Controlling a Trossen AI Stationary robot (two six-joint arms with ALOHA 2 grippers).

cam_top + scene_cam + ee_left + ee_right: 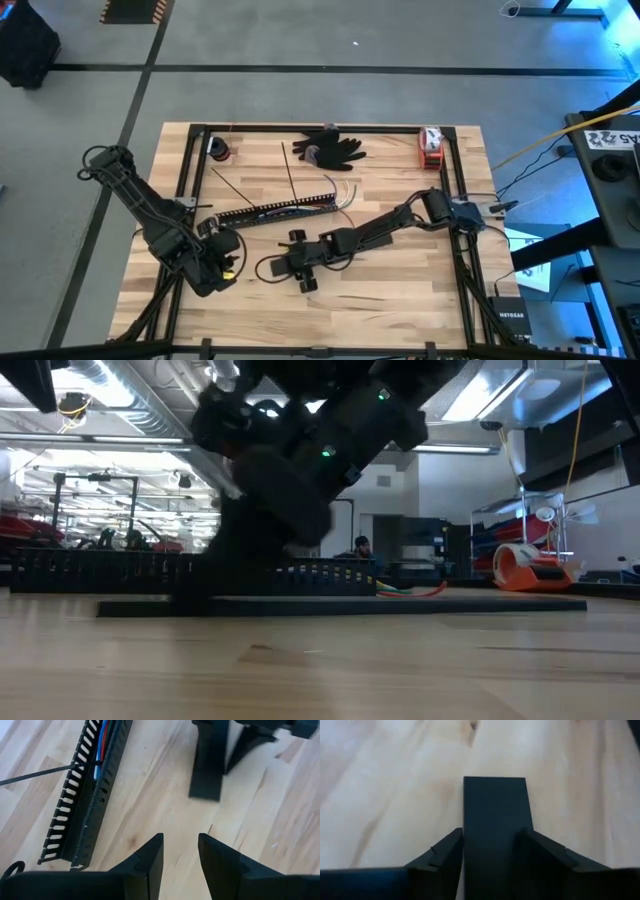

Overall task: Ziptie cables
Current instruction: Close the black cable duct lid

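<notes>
A: Where are the two arms on the wooden table (400, 290)?

B: Seen from above, the left gripper (226, 262) is raised near the table's front-left area, just in front of the near end of a long black comb-slotted bar (275, 208). The right gripper (296, 262) is at the front middle of the table, its arm reaching in from the right edge.

A: How do the jaws stand?

B: In the left wrist view, the left gripper's (180, 862) two dark fingers (150, 857) stand apart with bare wood showing between them; they hold nothing. In the right wrist view, the right gripper (492, 852) has a flat plain black strip (495, 820) between its fingers (445, 852), which sit against the strip's two sides. Whether they press it firmly, I cannot tell.

A: Where are the cables?

B: The cables (343, 192) lie at the far-right end of the slotted bar, near the table's middle, curling out as thin grey and red wires. The left wrist view shows coloured wires running inside the bar's channel (102, 742).

A: And the zipties?

B: Two zipties are fastened round the wires in the bar, their thin dark tails sticking out behind it, toward the back edge, untouched by either gripper.

A: Anything else?

B: A black glove (332, 147) lies at the back middle, and an orange tape dispenser (430, 146) is in the back-right corner.
</notes>
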